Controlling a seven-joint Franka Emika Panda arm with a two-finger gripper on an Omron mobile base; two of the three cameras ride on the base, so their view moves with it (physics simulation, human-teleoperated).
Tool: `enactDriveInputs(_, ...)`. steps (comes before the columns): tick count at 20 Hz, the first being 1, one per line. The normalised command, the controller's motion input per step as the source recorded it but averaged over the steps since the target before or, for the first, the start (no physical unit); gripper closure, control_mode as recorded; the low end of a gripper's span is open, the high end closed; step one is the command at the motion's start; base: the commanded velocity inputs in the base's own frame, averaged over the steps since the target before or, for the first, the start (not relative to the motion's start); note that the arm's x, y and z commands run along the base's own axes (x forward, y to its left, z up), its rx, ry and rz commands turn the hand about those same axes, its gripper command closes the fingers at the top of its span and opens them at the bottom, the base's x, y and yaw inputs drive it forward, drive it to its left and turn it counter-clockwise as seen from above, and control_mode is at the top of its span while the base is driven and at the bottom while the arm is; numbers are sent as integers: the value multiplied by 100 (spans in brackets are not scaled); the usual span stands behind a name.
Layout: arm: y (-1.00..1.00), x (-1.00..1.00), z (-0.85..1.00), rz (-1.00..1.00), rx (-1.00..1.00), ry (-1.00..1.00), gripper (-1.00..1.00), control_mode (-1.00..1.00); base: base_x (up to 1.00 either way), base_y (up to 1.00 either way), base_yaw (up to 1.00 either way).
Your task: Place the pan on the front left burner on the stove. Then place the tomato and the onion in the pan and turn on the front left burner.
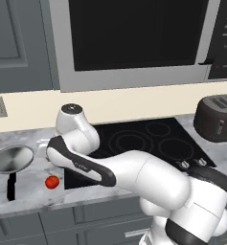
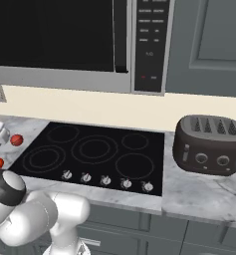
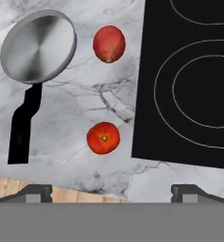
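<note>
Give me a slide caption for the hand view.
Open end effector above marble counter: pan, onion and tomato left of the stove.

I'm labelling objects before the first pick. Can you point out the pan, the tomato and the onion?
pan [image 3: 38,45], hand view, centre of its silver bowl.
tomato [image 3: 103,138], hand view, at the dark stem spot.
onion [image 3: 108,44], hand view, middle of its pinkish-red skin.

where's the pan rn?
The pan sits on the marble counter left of the stove, handle toward the counter's front edge, with the onion and tomato between it and the cooktop.
</note>
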Motion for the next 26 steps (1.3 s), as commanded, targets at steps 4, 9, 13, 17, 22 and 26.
enactDriveInputs(4,30,0,-1,0,0,3,-100,-100,0,0,0)
enactDriveInputs(9,32,0,0,0,0,4,-100,-100,0,0,0)
enactDriveInputs(13,29,0,-4,0,0,2,-100,-100,0,0,0)
enactDriveInputs(17,23,-1,-8,0,0,0,-100,-100,0,0,0)
enactDriveInputs(22,21,0,-17,0,0,0,-100,-100,0,0,0)
enactDriveInputs(26,24,0,-27,0,0,0,-100,-100,0,0,0)
